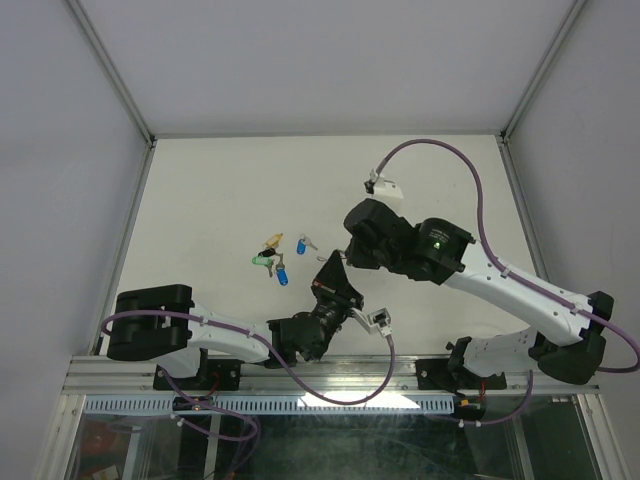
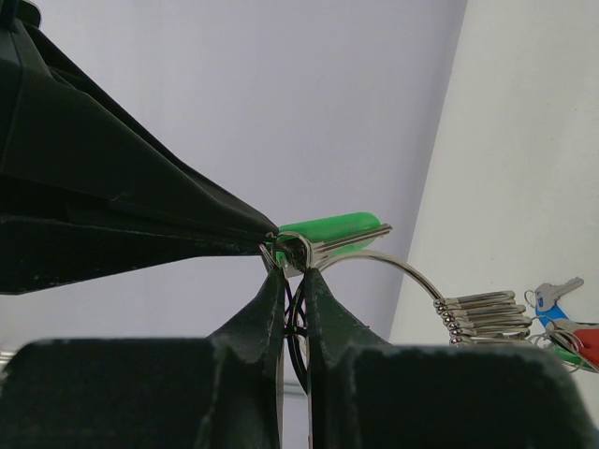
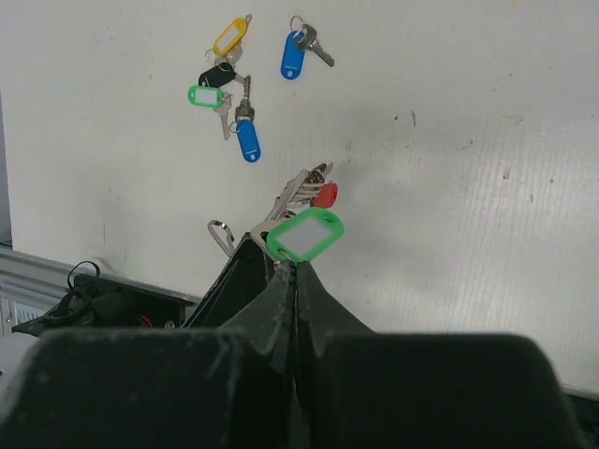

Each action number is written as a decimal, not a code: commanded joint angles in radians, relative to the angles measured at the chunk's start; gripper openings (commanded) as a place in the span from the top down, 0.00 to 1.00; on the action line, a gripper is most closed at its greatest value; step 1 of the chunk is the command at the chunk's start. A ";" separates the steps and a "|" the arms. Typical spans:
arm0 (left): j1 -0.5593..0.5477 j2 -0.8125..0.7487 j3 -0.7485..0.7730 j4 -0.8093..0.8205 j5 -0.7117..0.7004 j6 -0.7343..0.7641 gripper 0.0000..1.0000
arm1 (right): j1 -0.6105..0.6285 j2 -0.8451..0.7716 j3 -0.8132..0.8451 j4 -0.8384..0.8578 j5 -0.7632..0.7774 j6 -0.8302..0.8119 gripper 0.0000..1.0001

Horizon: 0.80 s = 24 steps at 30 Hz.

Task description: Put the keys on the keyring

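- The keyring (image 2: 398, 262) was held up off the table (image 1: 220, 190) near the middle of the top view. The tips of the left gripper (image 2: 290, 276) were pinched narrowly on its thin wire.
- A bunch of threaded keys (image 2: 482, 313) hung together on the wire, at about 4 o'clock from that pinch in the left wrist view. 1 of them had a red cap. That share of the job looked done.
- The green-capped key (image 2: 332, 227) sat right at the pinch, pointing toward 2 o'clock, with its head against the wire. The right gripper (image 3: 292, 269) was clamped shut on it, its tips meeting the left gripper's.
- Whether that key's hole had got onto the wire could not be told. It seemed to be the 1 being threaded.
- 5 loose keys (image 3: 247, 138) lay on the table at about 10 o'clock from the grippers in the top view: 2 blue, 1 yellow, 1 green and 1 black. These appeared left to do.
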State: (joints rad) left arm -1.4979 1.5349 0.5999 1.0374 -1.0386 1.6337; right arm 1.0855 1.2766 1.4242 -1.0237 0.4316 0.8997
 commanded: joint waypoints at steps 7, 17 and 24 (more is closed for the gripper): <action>0.007 -0.044 0.033 0.069 -0.012 -0.006 1.00 | 0.001 -0.020 0.069 -0.061 0.091 0.016 1.00; 0.007 -0.044 0.030 0.098 -0.012 0.011 1.00 | -0.007 -0.032 0.061 -0.078 0.090 0.021 1.00; 0.007 -0.050 0.023 0.124 -0.010 0.021 1.00 | -0.031 -0.053 0.040 -0.081 0.077 0.018 1.00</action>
State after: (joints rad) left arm -1.4979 1.5349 0.6003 1.0721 -1.0122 1.6409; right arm 1.0756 1.2739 1.4490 -1.0615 0.4564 0.9073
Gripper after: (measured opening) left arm 0.041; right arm 0.004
